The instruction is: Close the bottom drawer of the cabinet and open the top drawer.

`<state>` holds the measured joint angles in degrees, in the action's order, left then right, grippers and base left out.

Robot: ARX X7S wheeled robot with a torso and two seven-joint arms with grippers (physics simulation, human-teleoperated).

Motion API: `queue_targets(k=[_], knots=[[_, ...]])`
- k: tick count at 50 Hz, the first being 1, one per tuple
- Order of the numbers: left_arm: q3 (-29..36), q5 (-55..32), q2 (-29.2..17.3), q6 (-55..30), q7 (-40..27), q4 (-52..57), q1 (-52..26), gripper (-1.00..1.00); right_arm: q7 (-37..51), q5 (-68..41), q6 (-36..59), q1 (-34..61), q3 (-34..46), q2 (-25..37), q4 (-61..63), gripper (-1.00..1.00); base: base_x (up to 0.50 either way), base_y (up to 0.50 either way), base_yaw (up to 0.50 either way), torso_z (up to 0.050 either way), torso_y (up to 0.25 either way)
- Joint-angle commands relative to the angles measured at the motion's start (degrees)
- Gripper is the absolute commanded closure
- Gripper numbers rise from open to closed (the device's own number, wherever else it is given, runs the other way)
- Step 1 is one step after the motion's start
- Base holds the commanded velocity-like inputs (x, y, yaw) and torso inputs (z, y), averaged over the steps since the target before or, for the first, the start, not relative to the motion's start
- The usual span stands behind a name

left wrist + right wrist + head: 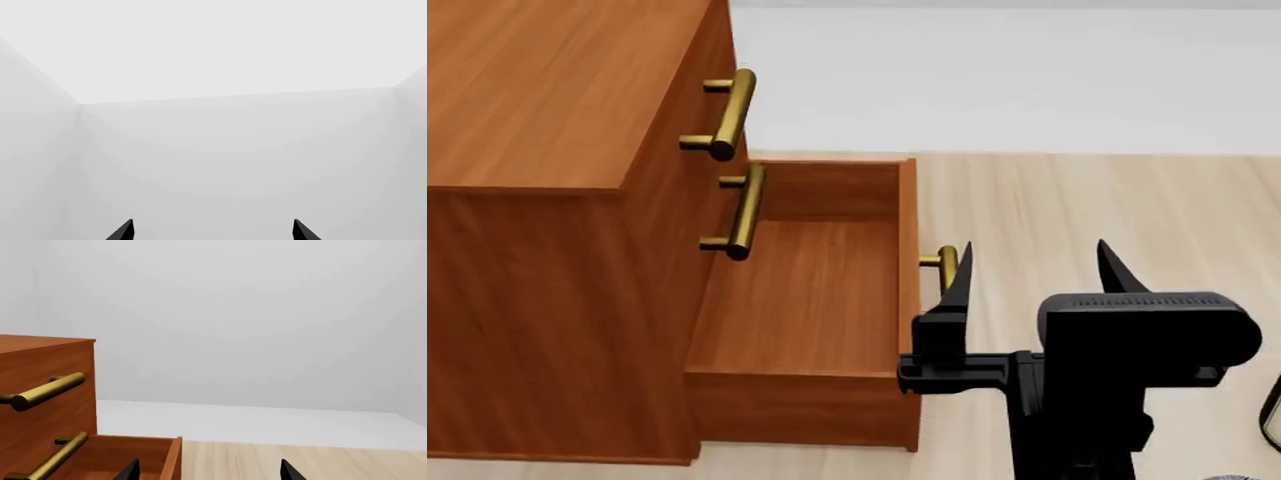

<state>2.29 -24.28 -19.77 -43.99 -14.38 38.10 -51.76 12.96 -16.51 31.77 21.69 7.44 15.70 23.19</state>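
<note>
Black and spread apart, the right gripper [1034, 268] fills the lower right of the head view, one fingertip just beside the bottom drawer's handle [946, 264]. That bottom drawer [807, 300] stands pulled out at centre frame, the top drawer [681, 90] shut in the cabinet [547, 200] at upper left. Against blank white walls, the left gripper [213, 230] also shows parted tips.

The right pincer [1034, 268] is all black, with two thin pointy fingers [958, 285] like spikes on a wide boxy block with round corners. The left pincer [213, 231] shows only two black pointed tips
</note>
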Motion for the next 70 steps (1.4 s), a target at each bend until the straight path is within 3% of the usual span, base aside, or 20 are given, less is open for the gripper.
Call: queue_targets(k=[1, 32, 70], knots=[[0.2, -0.3, -0.1, -0.2, -0.3, 0.2, -0.2, -1.00, 0.3, -0.3, 0.1, -0.2, 0.1, 0.2, 0.3, -1.00, 0.29, 0.00, 0.00, 0.000, 0.000], [0.2, -1.5, -0.4, -1.7, -1.4, 0.3, -0.9, -1.00, 1.2, -1.8, -0.4, -0.3, -0.5, 0.3, 0.8, -1.00, 0.08, 0.00, 0.00, 0.000, 0.000], [1.0, -2.4, -0.7, -2.6, -2.4, 0.6, -1.8, -1.00, 1.8, -2.8, -1.4, -0.7, -0.4, 1.0, 0.9, -1.00, 0.00, 0.00, 0.00, 0.000, -0.149]])
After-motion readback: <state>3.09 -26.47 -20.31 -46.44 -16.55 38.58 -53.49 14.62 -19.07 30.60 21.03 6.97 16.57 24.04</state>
